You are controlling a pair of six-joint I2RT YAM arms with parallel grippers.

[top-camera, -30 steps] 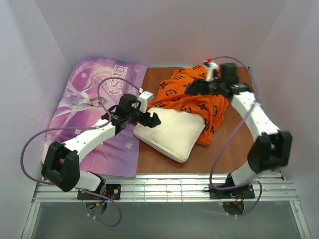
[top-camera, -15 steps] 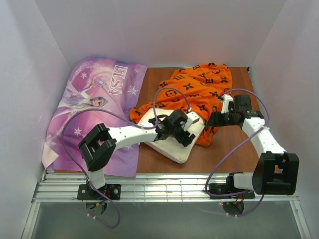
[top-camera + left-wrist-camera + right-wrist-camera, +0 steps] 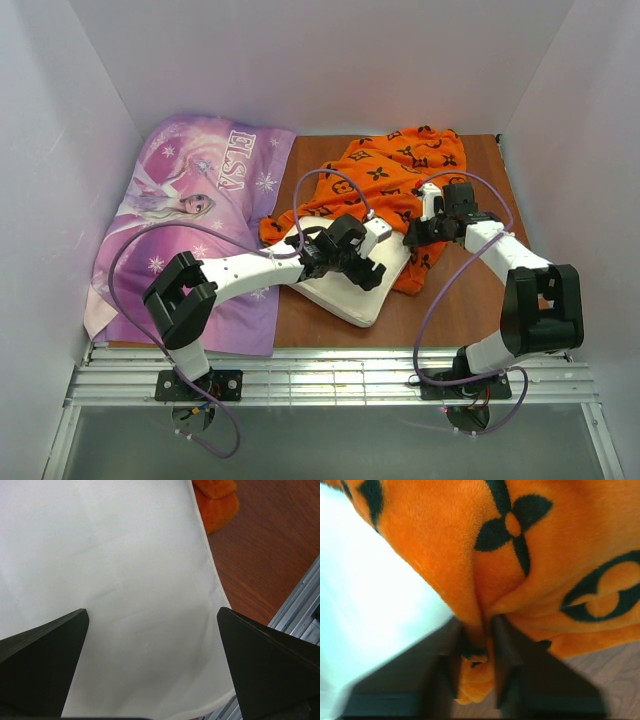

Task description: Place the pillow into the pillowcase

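Orange pillowcase [image 3: 395, 175] is lying just right of centre, overlapping the cream pillow [image 3: 340, 295] nearer. Right gripper [image 3: 479, 630] is pinching a pillowcase fold; left gripper [image 3: 152, 615] is hovering wide-spread over the pillow.

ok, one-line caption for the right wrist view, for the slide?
Right gripper shut on a fold of the orange pillowcase, white pillow alongside.

The pillow [image 3: 347, 299] is cream-white, the pillowcase [image 3: 400, 170] orange with black flower motifs, the princess-print fabric [image 3: 150, 235] purple.
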